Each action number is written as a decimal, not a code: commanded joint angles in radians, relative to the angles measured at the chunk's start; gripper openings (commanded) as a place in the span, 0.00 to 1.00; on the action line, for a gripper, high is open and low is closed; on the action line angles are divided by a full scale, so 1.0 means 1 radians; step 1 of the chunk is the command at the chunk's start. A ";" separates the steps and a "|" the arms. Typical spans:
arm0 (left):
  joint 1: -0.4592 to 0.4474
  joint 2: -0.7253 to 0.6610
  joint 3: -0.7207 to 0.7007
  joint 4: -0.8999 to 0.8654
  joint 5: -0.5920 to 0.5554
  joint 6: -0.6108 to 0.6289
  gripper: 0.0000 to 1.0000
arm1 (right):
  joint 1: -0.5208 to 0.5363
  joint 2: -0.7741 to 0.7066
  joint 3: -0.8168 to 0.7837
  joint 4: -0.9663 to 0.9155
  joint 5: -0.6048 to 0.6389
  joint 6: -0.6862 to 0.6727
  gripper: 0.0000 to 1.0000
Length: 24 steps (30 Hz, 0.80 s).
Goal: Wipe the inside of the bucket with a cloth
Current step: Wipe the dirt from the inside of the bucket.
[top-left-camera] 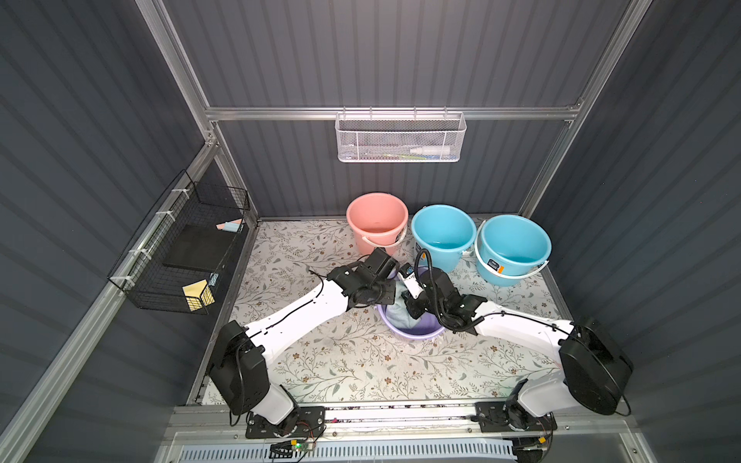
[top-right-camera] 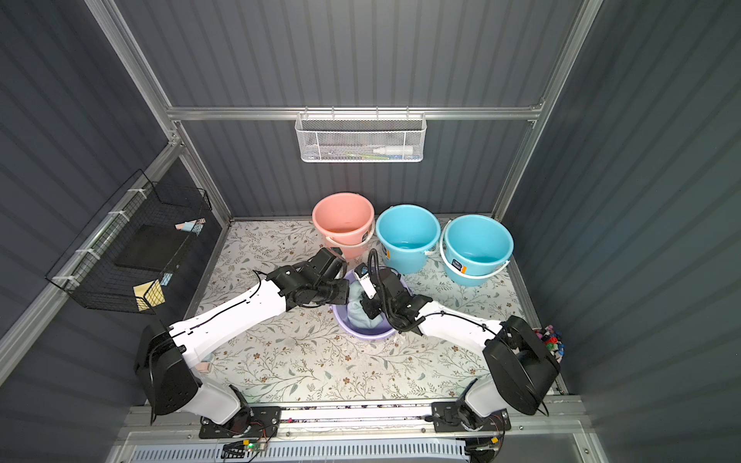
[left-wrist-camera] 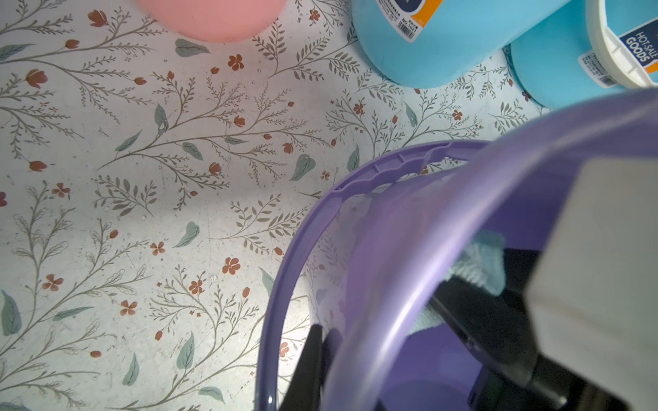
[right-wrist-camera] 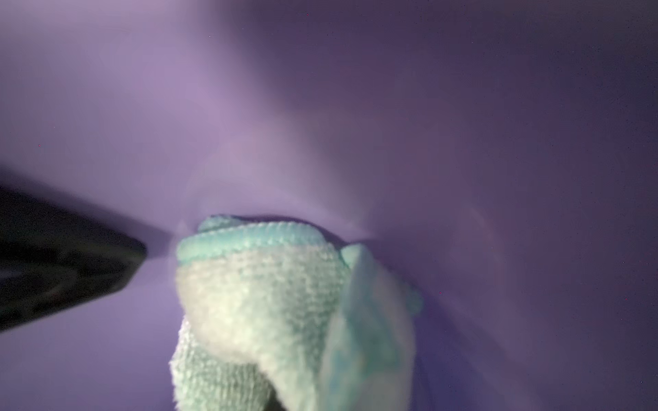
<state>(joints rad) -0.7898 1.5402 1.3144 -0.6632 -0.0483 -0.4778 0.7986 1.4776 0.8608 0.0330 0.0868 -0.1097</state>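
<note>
Okay, both top views: purple bucket (top-left-camera: 413, 336) on floral mat (top-left-camera: 320, 360), cloth (top-left-camera: 395, 312) bunched inside. Right gripper (top-left-camera: 414, 312) down in bucket, clamped on cloth.
Left wrist: left gripper (left-wrist-camera: 320, 359) pinching bucket rim, wall between jaws. Blue bucket (left-wrist-camera: 445, 42) sticker (left-wrist-camera: 409, 26) reads "NO.1021"; second blue bucket (left-wrist-camera: 544, 71) label (left-wrist-camera: 637, 49) reads "HOT-SALE GOODS".
Right wrist: cloth wad against inner wall. Advice: press firm, sweep full circle plus base seam; brace rim or bucket likely skids.

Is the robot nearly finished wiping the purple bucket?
Not yet. Done: the pale aqua terry cloth is inside the purple plastic bucket. In hand: the left gripper clamps its rim while the right gripper holds the cloth against the inside. Still to do: wiping the rest.
</note>
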 commanded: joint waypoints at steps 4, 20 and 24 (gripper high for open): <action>0.004 -0.030 -0.001 -0.013 -0.032 -0.022 0.00 | -0.001 0.072 0.128 -0.233 0.294 -0.203 0.00; 0.003 0.011 0.031 -0.128 -0.208 -0.044 0.00 | 0.000 0.152 0.279 -0.879 0.359 -0.343 0.00; 0.004 0.019 0.033 -0.124 -0.202 -0.045 0.00 | -0.005 0.152 0.296 -0.998 0.203 -0.337 0.00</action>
<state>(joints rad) -0.8112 1.5677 1.3239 -0.6697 -0.1669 -0.5293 0.8349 1.6264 1.1542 -0.7105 0.3481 -0.4561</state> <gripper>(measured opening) 0.119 0.068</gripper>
